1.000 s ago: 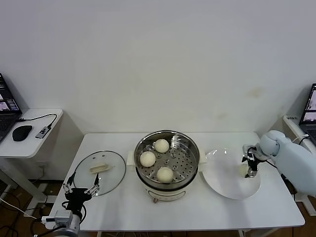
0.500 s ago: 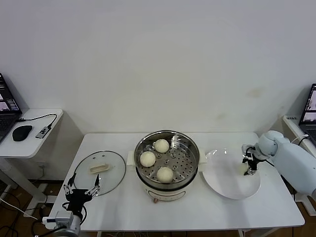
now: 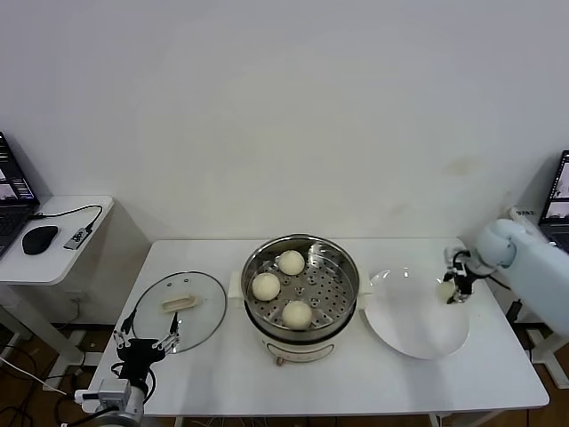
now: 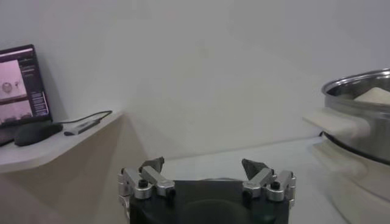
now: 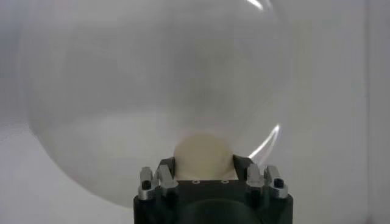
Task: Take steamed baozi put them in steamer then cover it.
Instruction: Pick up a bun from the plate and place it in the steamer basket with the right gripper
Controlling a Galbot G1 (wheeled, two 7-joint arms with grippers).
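Note:
The steamer [image 3: 342, 267] stands mid-table with three steamed baozi [image 3: 266, 286] on its perforated floor. My right gripper [image 3: 454, 286] hangs just above the right edge of the white plate [image 3: 409, 325], shut on the fourth baozi [image 3: 444, 288]. In the right wrist view that bun [image 5: 203, 155] sits between the two fingers [image 5: 166, 171], over the plate [image 5: 152, 91]. The cover [image 3: 200, 316], a glass lid with a cream handle, lies flat left of the steamer. My left gripper [image 3: 142, 342] rests open and empty at the table's front left corner; its own view shows it [image 4: 203, 165].
A side table [image 3: 53, 258] at the left carries a mouse and a laptop. Another laptop [image 3: 558, 200] stands at the far right. The steamer's rim [image 4: 359, 91] shows in the left wrist view.
My right gripper closed on the baozi on the plate, then lifted it up and to the right. The left arm has not moved.

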